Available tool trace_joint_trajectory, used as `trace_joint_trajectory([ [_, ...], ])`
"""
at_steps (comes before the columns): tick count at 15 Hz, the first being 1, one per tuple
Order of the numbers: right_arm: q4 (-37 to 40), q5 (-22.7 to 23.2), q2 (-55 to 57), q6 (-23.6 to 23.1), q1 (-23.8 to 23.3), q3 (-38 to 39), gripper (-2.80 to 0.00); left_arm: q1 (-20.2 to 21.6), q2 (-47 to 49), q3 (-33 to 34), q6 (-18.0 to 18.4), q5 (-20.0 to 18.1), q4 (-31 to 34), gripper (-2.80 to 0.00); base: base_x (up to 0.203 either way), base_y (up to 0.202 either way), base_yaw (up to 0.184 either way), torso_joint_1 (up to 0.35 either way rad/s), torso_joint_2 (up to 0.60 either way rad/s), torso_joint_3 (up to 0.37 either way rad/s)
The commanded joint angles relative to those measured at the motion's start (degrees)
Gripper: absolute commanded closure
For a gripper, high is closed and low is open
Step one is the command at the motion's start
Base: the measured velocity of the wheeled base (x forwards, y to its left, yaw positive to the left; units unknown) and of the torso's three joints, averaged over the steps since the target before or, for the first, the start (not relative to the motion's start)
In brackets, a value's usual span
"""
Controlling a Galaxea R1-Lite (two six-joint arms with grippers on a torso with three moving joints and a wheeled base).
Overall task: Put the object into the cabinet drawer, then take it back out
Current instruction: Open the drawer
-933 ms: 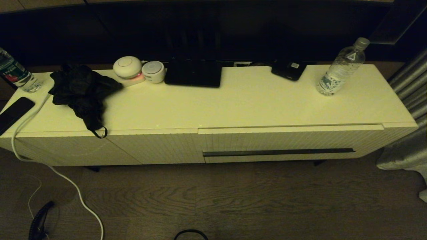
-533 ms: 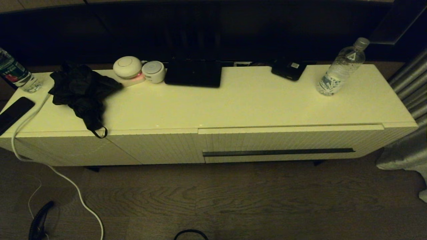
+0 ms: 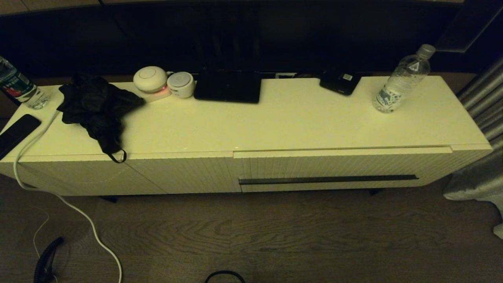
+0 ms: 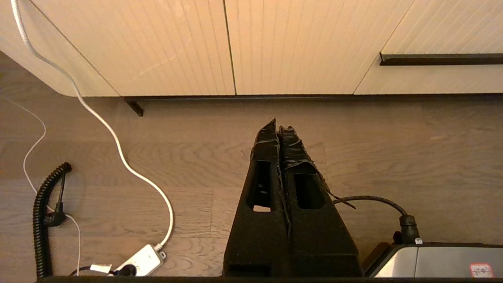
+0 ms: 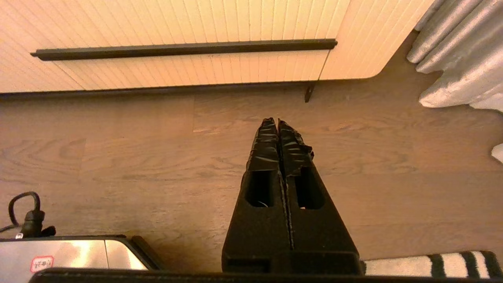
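Observation:
The object, a clear water bottle (image 3: 402, 80) with a grey cap, stands upright at the right end of the cream cabinet (image 3: 275, 122) top. Below it the cabinet drawer (image 3: 334, 167) is closed, its long dark bar handle (image 3: 328, 180) running across the ribbed front; the same handle (image 5: 182, 49) shows in the right wrist view. Neither arm appears in the head view. My left gripper (image 4: 277, 126) hangs shut and empty over the wooden floor in front of the cabinet. My right gripper (image 5: 274, 122) is also shut and empty, low over the floor before the drawer.
On the cabinet top lie a black cloth (image 3: 98, 108), two round white devices (image 3: 163, 81), a dark flat box (image 3: 228, 87), a small black device (image 3: 340, 82), a phone (image 3: 17, 133) and a second bottle with a green-and-red label (image 3: 17, 88). A white cable (image 3: 78, 212) trails over the floor. Grey curtain (image 3: 479, 118) hangs at right.

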Motion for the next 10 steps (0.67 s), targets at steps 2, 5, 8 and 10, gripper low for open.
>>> trace_joint_trajectory([
  [2,5.16,-0.8,0.84,-0.08,0.07,-10.9,0.0,0.0,-0.09,0.09,-0.03,0.0,-0.05,0.0,0.0,0.0,0.0,0.0,0.0,0.0],
  [5,11.76,-1.16,3.86,-0.18,0.09,-20.38,0.0,0.0,-0.09,0.07,-0.03,0.0,-0.04,0.0,0.0,0.0,0.0,0.0,0.0,0.0],
  [8,12.55,-1.38,13.93,-0.36,0.19,-28.91,0.0,0.0,-0.09,0.02,-0.03,0.0,-0.04,0.0,0.0,0.0,0.0,0.0,0.0,0.0],
  [10,14.03,-1.18,21.78,-0.62,0.53,-35.27,0.0,0.0,-0.09,0.09,-0.03,0.0,-0.04,0.0,0.0,0.0,0.0,0.0,0.0,0.0],
])
